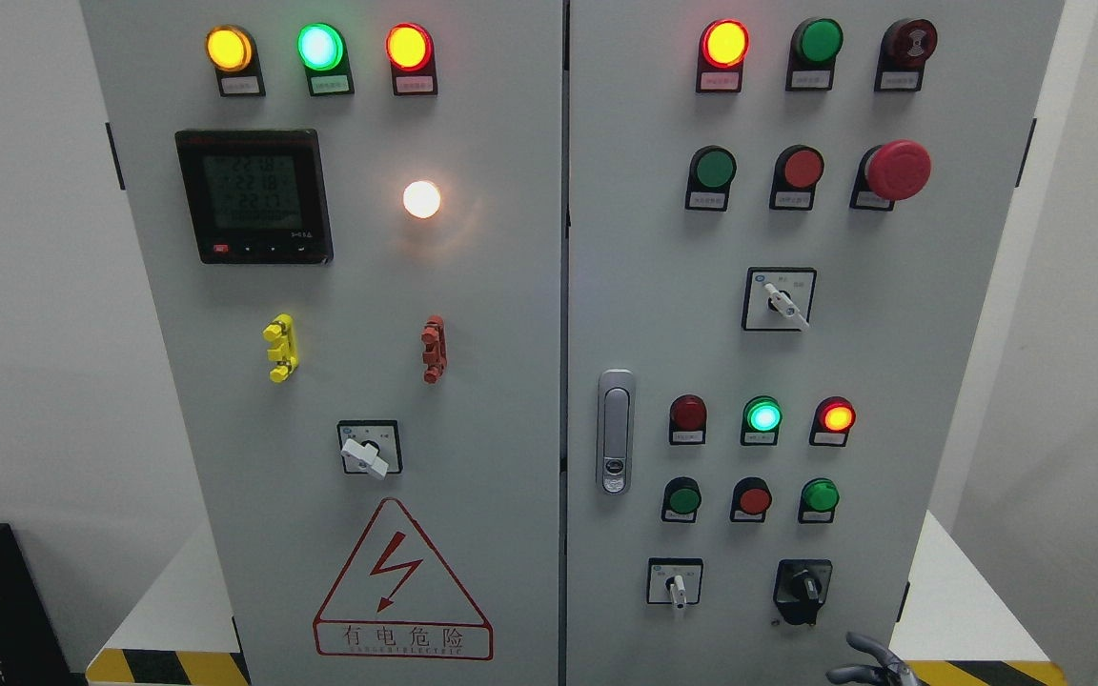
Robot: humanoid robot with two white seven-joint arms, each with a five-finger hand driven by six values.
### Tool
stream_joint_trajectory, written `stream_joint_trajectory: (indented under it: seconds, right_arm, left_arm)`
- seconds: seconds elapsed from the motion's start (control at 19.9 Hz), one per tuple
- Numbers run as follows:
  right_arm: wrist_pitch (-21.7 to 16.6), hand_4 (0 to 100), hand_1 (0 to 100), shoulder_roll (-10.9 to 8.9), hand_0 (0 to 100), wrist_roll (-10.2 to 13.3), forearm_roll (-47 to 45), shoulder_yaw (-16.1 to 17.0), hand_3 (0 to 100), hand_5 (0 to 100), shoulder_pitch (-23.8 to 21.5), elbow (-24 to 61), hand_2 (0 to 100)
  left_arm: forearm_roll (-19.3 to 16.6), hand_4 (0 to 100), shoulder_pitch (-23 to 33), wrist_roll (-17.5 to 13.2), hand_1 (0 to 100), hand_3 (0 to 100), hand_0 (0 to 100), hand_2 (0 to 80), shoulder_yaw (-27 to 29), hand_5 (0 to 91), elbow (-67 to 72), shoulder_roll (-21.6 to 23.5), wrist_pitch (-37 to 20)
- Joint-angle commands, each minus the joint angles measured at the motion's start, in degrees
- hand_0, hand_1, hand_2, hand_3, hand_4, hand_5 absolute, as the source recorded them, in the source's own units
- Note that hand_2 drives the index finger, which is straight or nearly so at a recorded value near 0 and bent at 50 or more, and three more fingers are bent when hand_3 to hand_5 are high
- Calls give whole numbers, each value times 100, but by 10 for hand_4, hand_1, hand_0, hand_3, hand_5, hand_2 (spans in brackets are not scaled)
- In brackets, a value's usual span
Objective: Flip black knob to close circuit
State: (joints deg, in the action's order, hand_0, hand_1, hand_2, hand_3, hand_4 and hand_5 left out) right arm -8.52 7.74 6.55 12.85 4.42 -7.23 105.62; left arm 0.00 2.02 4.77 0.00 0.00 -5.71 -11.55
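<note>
While the black knob (803, 588) sits untouched at the cabinet's (473, 314) lower right, the right robot hand (868, 662) hovers just below it — fingers loosely curled, holding nothing — so the flip remains undone.

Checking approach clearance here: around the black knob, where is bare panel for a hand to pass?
Bare panel lies right of the black knob to the door edge, where the right hand shows, and between it and the white selector. Above is crowded: the three-button row.
</note>
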Motion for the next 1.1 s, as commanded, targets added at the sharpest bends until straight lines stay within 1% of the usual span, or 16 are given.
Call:
stream_joint_trajectory:
  seconds: [0.0, 0.05, 0.15, 0.25, 0.3, 0.45, 0.55, 1.05]
  right_arm:
    - [-254, 180, 47, -10, 0, -110, -1046, -284, 236, 39, -314, 20, 103]
    - [-351, 156, 52, -10, 0, -241, -1143, -302, 222, 0, -366, -24, 88]
    - [-561, 105, 56, -10, 0, -575, -1223, -337, 185, 0, -428, -147, 62]
    - [-729, 24, 53, -10, 0, -725, -1223, -354, 123, 0, -463, -270, 16]
    - [-756, 0, 49, -10, 0, -786, -1223, -363, 99, 0, -472, -288, 3]
    - [-773, 0, 26, -10, 0, -980, -1337, -363, 29, 0, -490, -314, 0]
    - [-791, 0, 19, -10, 0, -1024, -1390, -355, 0, 0, -507, -323, 0]
    - [-817, 0, 13, -10, 0, -1033, -1390, -355, 0, 0, -507, -314, 0]
  left_arm:
    - [-123, 0, 0, -3, 556, 0, 120, 0, -123, 0, 123, 0, 3]
    - [-123, 0, 0, -3, 556, 0, 120, 0, -123, 0, 123, 0, 3]
    - [-123, 0, 0, -3, 556, 0, 120, 0, -123, 0, 123, 0, 3]
    - [-123, 0, 0, -3, 556, 0, 120, 0, -123, 0, 123, 0, 3]
    - [-123, 0, 0, -3, 556, 0, 120, 0, -123, 0, 123, 0, 3]
    - [-123, 0, 0, -3, 556, 0, 120, 0, -123, 0, 123, 0, 3]
    - [-123, 0, 0, -3, 556, 0, 120, 0, -123, 0, 123, 0, 3]
    - [-123, 0, 0, 6, 556, 0, 120, 0, -123, 0, 123, 0, -6]
